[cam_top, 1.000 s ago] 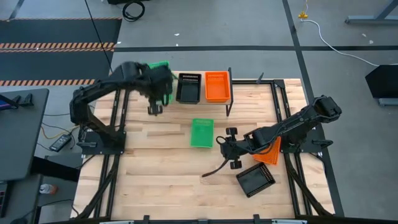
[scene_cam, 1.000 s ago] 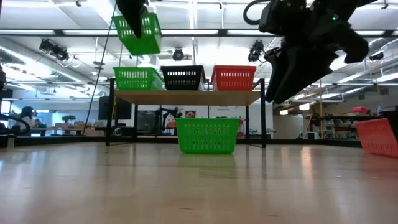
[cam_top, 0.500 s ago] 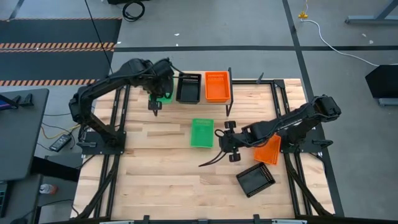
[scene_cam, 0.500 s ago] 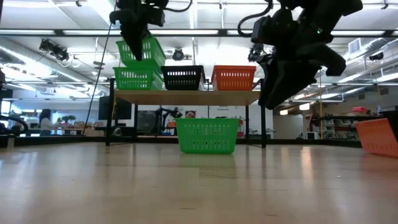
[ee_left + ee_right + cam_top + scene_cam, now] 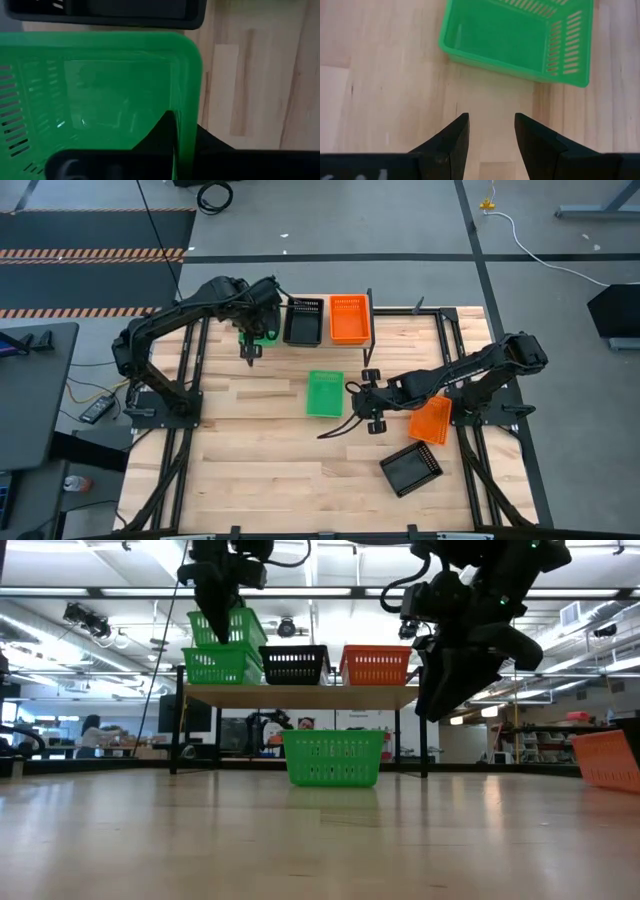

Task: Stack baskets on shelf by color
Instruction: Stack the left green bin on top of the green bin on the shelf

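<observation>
Two grippers are busy at once here. Up at the shelf (image 5: 300, 696), the left gripper (image 5: 258, 328) is clamped shut on the rim of a green basket (image 5: 228, 624), holding it tilted right over another green basket (image 5: 222, 666) that already sits on the shelf's left spot. In the low view the tilted one looks like it's partly nested into the lower one, but I can't tell if they're actually touching. The left wrist view is mostly that held basket, with a dark finger (image 5: 162, 132) showing on each side of its wall.

Next along the shelf sits a black basket (image 5: 302, 320) in the middle, then an orange basket (image 5: 349, 318) on the right, all three side by side.

Out on the wooden tabletop (image 5: 260, 450), a third green basket (image 5: 324, 394) sits by itself in front of the shelf. The right gripper (image 5: 352, 402) hangs just beside it, off the table, with its fingers (image 5: 451, 137) spread apart and nothing between them. In the right wrist view that green basket is just ahead of the tips, with bare wood in between.

Over on the right side of the table there's a second orange basket (image 5: 430, 420) near the right arm, and a second black basket (image 5: 411, 468) closer to the front edge, turned at an angle.

A person (image 5: 92, 732) is visible far back in the room.
</observation>
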